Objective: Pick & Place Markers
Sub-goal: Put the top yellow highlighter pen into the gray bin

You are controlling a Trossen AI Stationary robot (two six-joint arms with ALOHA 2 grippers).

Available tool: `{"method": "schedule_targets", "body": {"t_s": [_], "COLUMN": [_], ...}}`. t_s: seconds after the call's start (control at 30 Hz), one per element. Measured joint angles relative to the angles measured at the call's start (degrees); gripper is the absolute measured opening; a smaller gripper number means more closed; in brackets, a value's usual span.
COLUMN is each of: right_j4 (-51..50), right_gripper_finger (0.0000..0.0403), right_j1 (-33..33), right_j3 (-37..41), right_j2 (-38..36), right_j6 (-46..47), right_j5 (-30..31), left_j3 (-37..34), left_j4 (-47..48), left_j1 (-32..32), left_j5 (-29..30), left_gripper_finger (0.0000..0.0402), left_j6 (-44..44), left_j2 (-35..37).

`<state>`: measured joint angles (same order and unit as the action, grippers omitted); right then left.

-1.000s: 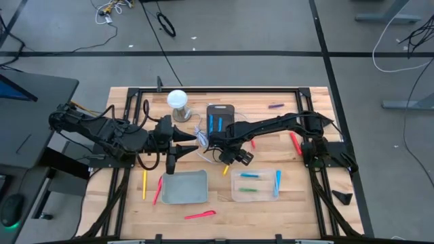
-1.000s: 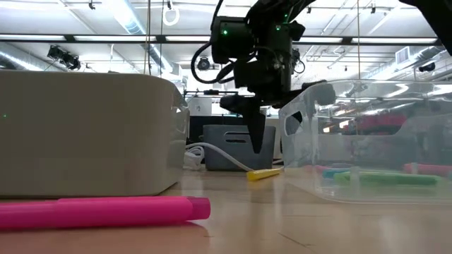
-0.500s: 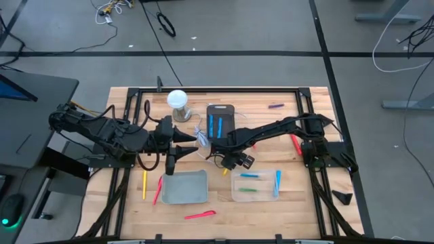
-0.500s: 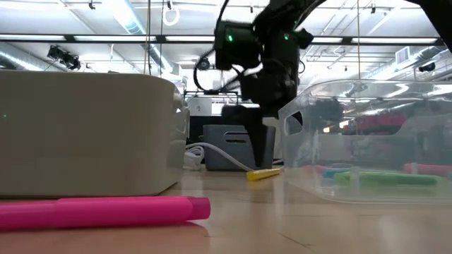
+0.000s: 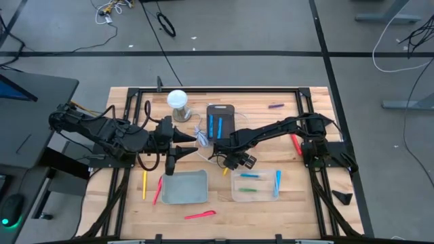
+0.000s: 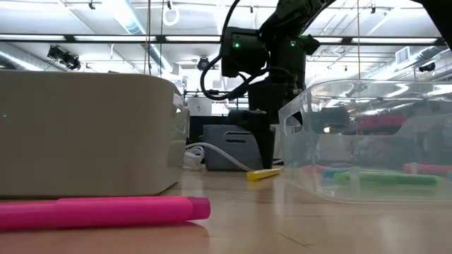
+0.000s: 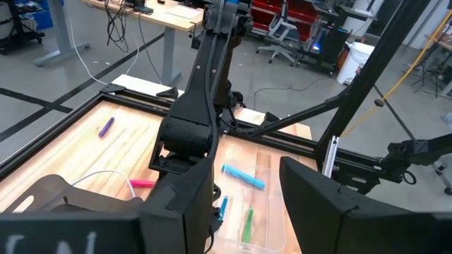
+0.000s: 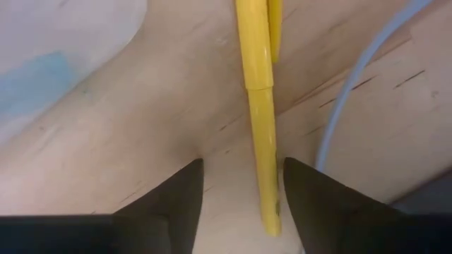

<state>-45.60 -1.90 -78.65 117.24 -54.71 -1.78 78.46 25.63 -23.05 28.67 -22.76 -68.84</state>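
Observation:
A yellow marker lies flat on the wooden table, just left of the clear bin. My right gripper points down over the marker's end. It is open, with one finger on each side of the marker, and no touch shows. In the low view it stands low, just behind the marker. My left gripper hovers open and holds nothing, left of the right arm. Other markers lie about: yellow, red, pink, purple and red.
The clear bin holds blue and green markers. A grey tray sits to its left, and a dark tray with blue markers farther back. A white cable runs close beside the yellow marker. A white lamp stands at the back.
My right gripper has gone down toward the yellow marker and now stands close to the table. The marker has not moved.

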Motion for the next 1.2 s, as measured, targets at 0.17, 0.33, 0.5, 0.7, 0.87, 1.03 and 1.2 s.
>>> {"method": "schedule_targets", "body": {"t_s": [0.17, 0.33, 0.5, 0.7, 0.87, 1.03, 1.2], "right_j4": [0.42, 0.63, 0.71, 0.63, 0.34, -0.59, -3.44], "right_gripper_finger": [0.0132, 0.0061, 0.0013, 0.0017, 0.0014, 0.0012, 0.0012], "right_j1": [0.33, 0.36, 0.42, 0.38, 0.4, 0.49, 0.4], "right_j3": [0.04, 0.04, 0.04, 0.02, 0.26, 0.2, 0.17], "right_j2": [0.1, 0.16, 0.19, -0.14, -1.37, -3.72, -6.51], "right_j6": [-0.68, -0.31, 0.21, 0.21, 0.2, 0.9, 3.42], "right_j5": [-0.88, -1.25, -1.22, -0.83, 0.0, 1.78, 2.81], "left_j3": [0.0, 0.0, 0.0, 0.0, 0.0, 0.0, 0.0], "left_j4": [0.0, 0.0, 0.0, -0.01, -0.02, -0.02, -0.02], "left_j1": [0.0, 0.0, 0.0, 0.0, 0.0, 0.0, 0.0], "left_j5": [-0.26, -1.99, -2.01, -2.01, -2.01, -2.01, -1.99], "left_gripper_finger": [0.017, 0.017, 0.017, 0.017, 0.017, 0.017, 0.017], "left_j6": [-0.02, -0.14, -0.15, -0.13, -0.06, 0.01, 0.24], "left_j2": [0.0, 0.0, 0.0, 0.0, 0.0, 0.0, 0.0]}}
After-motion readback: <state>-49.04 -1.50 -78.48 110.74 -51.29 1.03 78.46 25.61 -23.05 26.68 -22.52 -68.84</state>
